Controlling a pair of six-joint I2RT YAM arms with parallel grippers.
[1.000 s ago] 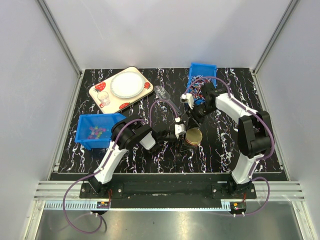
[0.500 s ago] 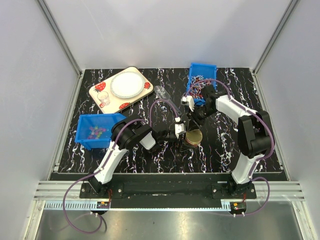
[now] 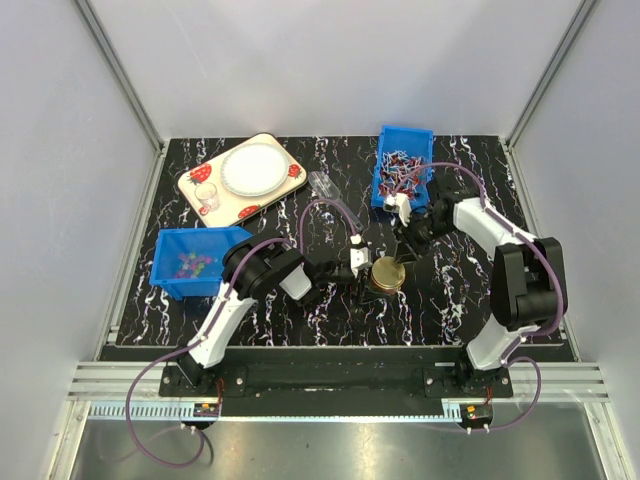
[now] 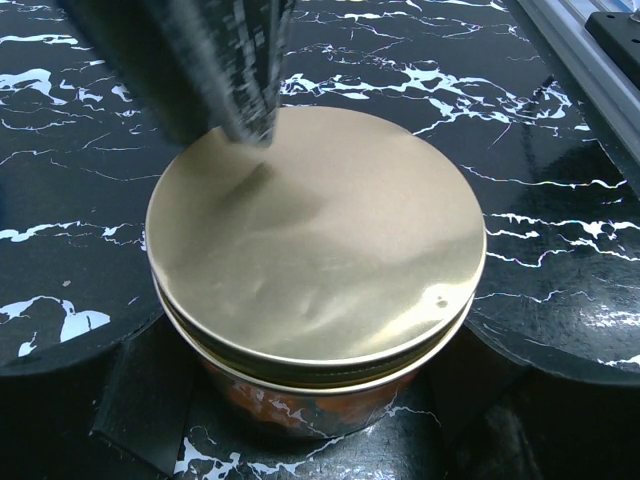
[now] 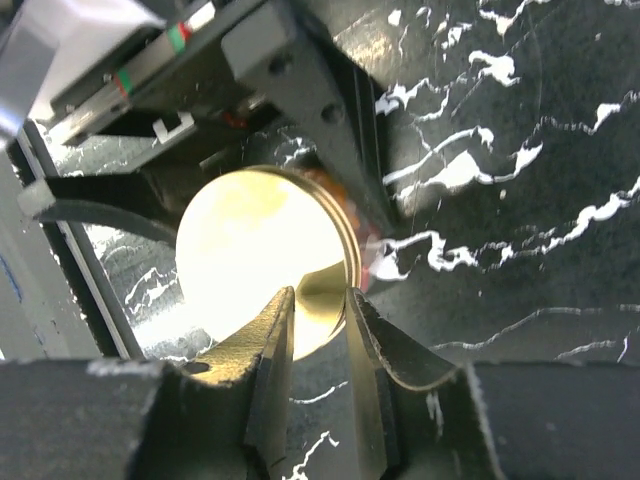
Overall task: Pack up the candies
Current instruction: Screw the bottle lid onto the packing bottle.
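The candies (image 3: pixel 190 264) are red-and-white wrapped sweets lying in a blue bin (image 3: pixel 166 241) at the back right. A short jar with a gold lid (image 3: pixel 388 274) stands mid-table; it fills the left wrist view (image 4: pixel 315 230). My left gripper (image 3: pixel 376 277) is shut on the jar's body, one dark finger (image 4: pixel 140 395) on each side. My right gripper (image 3: pixel 404 254) hovers over the lid's far edge. In the right wrist view the right gripper (image 5: pixel 320 296) has its fingers a narrow gap apart, holding nothing, with the lid (image 5: pixel 260 255) beyond them.
A second blue bin (image 3: pixel 421 135) at the left holds tiny multicoloured beads. A strawberry-patterned tray (image 3: pixel 283 182) at the back left carries a white plate (image 3: pixel 252 168) and a small glass (image 3: pixel 210 201). A clear plastic item (image 3: pixel 322 184) lies mid-back.
My right gripper has moved right, from the jar's left side to the lid's far right edge, and the right arm has swung right. The left arm and jar stay put.
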